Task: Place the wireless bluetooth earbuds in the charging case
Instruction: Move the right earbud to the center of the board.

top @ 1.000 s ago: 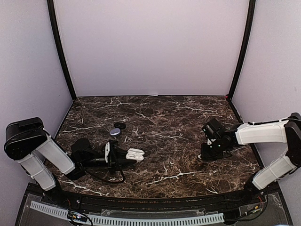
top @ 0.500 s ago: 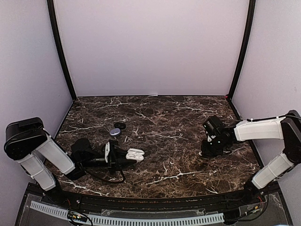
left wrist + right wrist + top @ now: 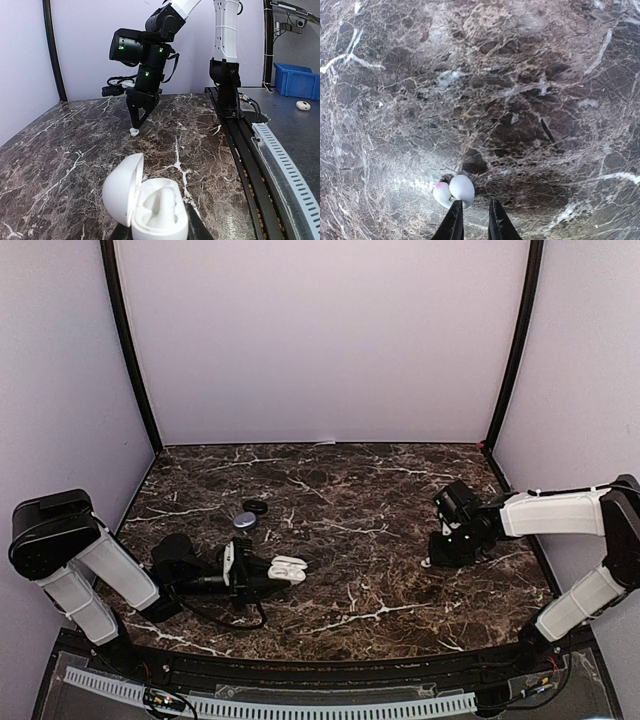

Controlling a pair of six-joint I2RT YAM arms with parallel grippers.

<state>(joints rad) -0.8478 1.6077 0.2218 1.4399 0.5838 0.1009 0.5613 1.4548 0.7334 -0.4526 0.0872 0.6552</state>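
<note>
- The left gripper (image 3: pixel 275 571) is clamped on the open white oval charging case (image 3: pixel 155 210), lid up, at the near left of the dark marble table (image 3: pixel 350 490).
- Over on the right, the right gripper (image 3: pixel 474 207) points down, its fingers (image 3: pixel 452 225) a narrow slit apart, nothing between them.
- A tiny glossy white earbud (image 3: pixel 461 190) lies on the marble just beside those tips, well apart from the case.
- Beyond the case sit a flat black ring (image 3: pixel 255 507) and a grey disc (image 3: pixel 245 522).

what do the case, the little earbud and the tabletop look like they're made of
Case: smooth white plastic by the look, soft sheen on its open lid. Earbud: glossy white plastic, bright highlight on its rounded shell. Tabletop: dark brown marble pattern with white veins; real stone or printed laminate, cannot tell.
</note>
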